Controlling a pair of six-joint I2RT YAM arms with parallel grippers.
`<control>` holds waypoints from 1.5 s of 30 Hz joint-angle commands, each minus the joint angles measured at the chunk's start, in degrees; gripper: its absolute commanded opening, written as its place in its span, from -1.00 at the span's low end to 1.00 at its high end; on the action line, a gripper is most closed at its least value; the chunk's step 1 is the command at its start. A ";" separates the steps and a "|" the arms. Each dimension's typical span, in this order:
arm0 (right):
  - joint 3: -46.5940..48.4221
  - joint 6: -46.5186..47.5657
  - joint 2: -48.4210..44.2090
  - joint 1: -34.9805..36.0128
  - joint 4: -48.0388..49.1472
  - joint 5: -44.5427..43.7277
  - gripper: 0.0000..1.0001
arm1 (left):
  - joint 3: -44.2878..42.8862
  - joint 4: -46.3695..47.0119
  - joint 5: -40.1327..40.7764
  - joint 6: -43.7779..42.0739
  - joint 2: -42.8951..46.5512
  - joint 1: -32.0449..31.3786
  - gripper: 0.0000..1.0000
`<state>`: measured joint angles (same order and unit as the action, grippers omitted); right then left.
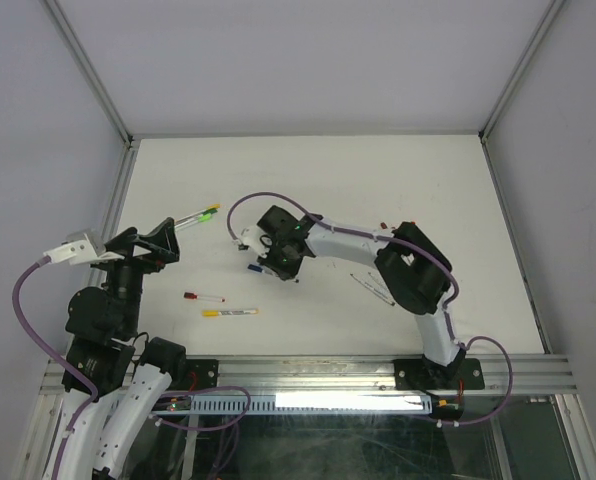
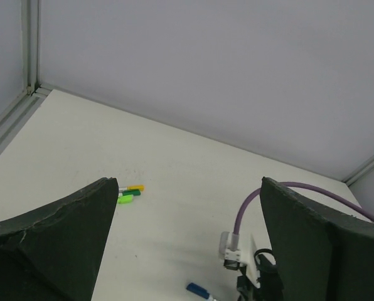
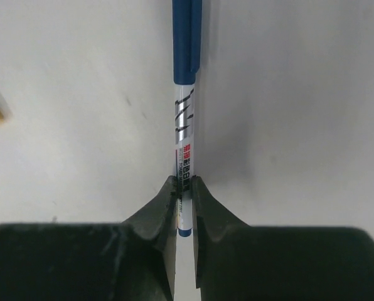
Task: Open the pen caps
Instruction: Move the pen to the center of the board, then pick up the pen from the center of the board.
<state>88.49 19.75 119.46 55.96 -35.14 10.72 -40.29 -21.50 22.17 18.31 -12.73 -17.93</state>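
Left gripper [image 1: 170,240] at the left side of the white table [image 1: 398,180]: jaws spread wide, nothing between them; the left wrist view shows tabletop, pens and the right gripper through the gap. Just beyond its fingertips lies a cluster of pens [image 2: 130,193] with lime-green, dark green and orange caps, all caps on, barrels touching. Nearer the bases, a red-capped pen [image 1: 204,296] and, just below it, a yellow-capped pen [image 1: 230,312], both flat on the table, apart from each other and from either gripper. Centre: right gripper [image 3: 184,188] is down at the table, its jaws pinching the white barrel of the blue-capped pen [image 3: 184,141] near its tail end. The blue cap [image 3: 187,37] is on the pen, at the end pointing away from the gripper. Further right, more pens lie close beside the right arm's elbow; cap colour not readable.
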 commanded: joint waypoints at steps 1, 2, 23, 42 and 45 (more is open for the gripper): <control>-10.03 5.81 -10.71 -3.98 1.68 -3.62 -0.94 | 0.04 1.52 -3.28 -1.24 -1.84 0.21 0.98; -11.93 6.21 -12.36 -5.02 2.07 -4.00 -0.94 | 0.00 1.66 -4.19 -0.98 -2.26 0.24 0.98; -17.38 6.22 -12.36 -9.35 2.19 -3.41 -0.53 | 14.84 22.22 -27.66 21.88 -13.87 0.21 0.98; -18.47 5.48 -13.80 -10.42 2.79 -2.35 -1.00 | 28.24 45.26 -32.98 38.82 -30.05 0.23 0.94; -19.21 5.31 -15.24 -10.86 3.89 -1.07 -1.00 | 29.80 48.88 -32.94 41.13 -32.21 0.18 0.93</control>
<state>70.89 25.45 107.09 45.95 -33.17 7.57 -11.99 17.58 -9.21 54.96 -43.29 -17.93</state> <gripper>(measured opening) 0.035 0.969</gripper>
